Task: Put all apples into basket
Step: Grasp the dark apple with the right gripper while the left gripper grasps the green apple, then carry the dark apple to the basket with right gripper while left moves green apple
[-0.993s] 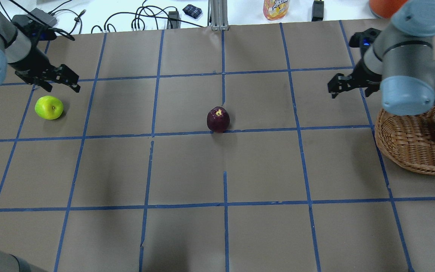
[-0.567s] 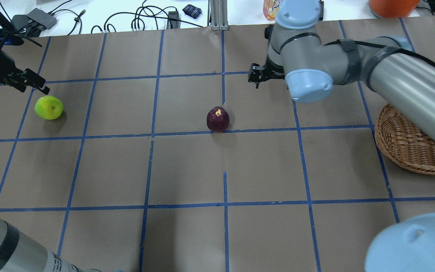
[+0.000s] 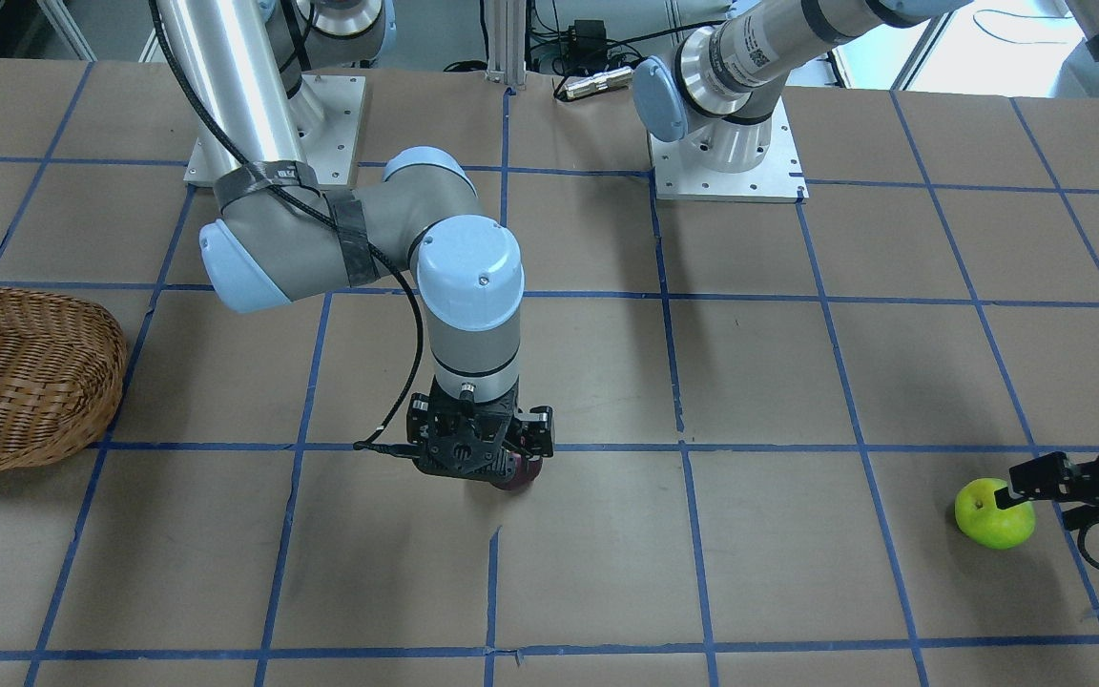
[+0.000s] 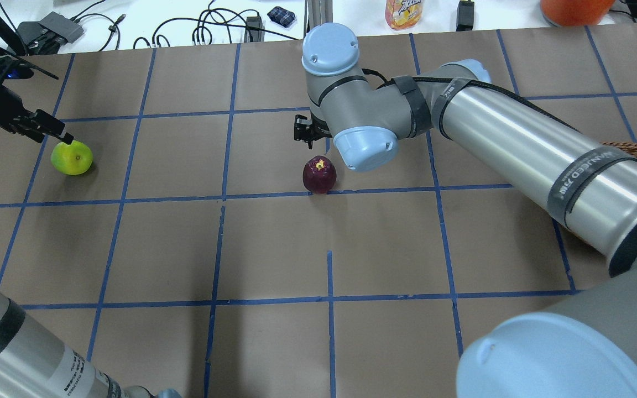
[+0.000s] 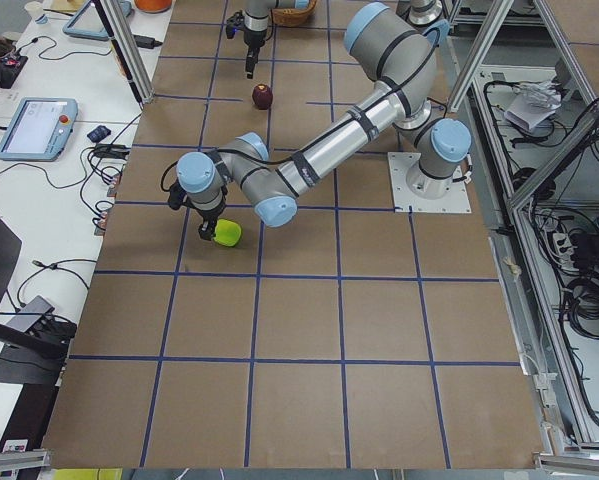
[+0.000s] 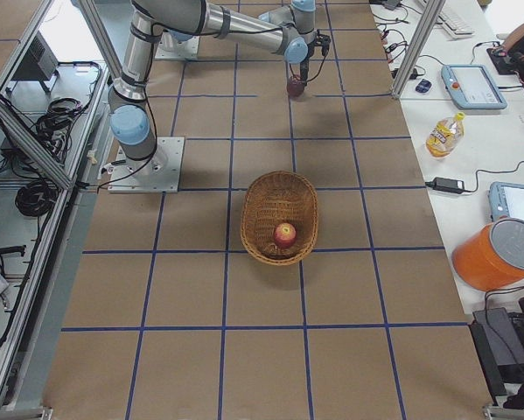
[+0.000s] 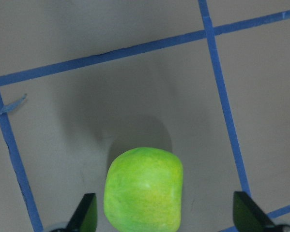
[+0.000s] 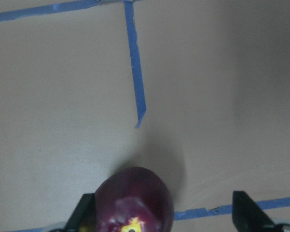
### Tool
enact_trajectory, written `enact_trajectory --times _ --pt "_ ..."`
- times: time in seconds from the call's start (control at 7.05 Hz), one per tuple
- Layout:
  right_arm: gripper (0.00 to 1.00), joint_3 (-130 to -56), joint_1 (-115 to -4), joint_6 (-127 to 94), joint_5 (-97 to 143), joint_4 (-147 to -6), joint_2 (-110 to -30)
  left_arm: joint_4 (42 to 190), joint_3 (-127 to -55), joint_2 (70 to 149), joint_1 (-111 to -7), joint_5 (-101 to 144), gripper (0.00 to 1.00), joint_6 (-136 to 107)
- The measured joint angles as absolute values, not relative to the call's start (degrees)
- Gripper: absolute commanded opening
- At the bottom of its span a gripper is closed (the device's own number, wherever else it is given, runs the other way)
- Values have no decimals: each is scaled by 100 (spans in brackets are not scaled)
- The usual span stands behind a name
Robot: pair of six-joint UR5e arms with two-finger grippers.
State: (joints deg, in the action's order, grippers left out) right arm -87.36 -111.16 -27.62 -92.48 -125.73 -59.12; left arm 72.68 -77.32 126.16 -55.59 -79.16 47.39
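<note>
Overhead exterior: left end effector [image 4: 56,131] gapes empty at green apple [image 4: 72,157]; right end effector [image 4: 308,137] likewise at maroon apple [image 4: 319,174]; cables [image 4: 208,27] beyond.

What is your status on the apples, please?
Left gripper open, above green apple. Right gripper open over maroon apple. Red apple in basket. Nothing blocking either grasp.

The right arm [image 3: 235,86] and left arm [image 3: 778,33] share silver tubes, grey joints and pale-blue caps. A black cable [image 3: 410,329] runs along the right one under dark tape [image 3: 349,234] (one band lettered). The right tool [image 3: 509,466] and left tool [image 3: 1046,491] are black.
</note>
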Motion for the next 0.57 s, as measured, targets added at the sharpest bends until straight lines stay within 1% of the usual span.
enact_trajectory --times 0.14,0.28,0.43,0.57 --pt "100 -8731 -11202 -2764 -9222 -12647 -5767 7270 -7754 12706 -5533 -7907 100 4744" --pt "100 -8733 -11244 -2749 -9161 -12686 -5667 7269 -7796 12778 -5524 -7894 94 4743" --pt "94 -8744 -11261 -2725 -9096 -12711 -5580 7275 -7818 12842 -5522 -7870 69 4740" --pt "72 -8762 -11265 -2709 -9072 -12723 -5488 7284 -7819 12891 -5520 -7844 30 4740"
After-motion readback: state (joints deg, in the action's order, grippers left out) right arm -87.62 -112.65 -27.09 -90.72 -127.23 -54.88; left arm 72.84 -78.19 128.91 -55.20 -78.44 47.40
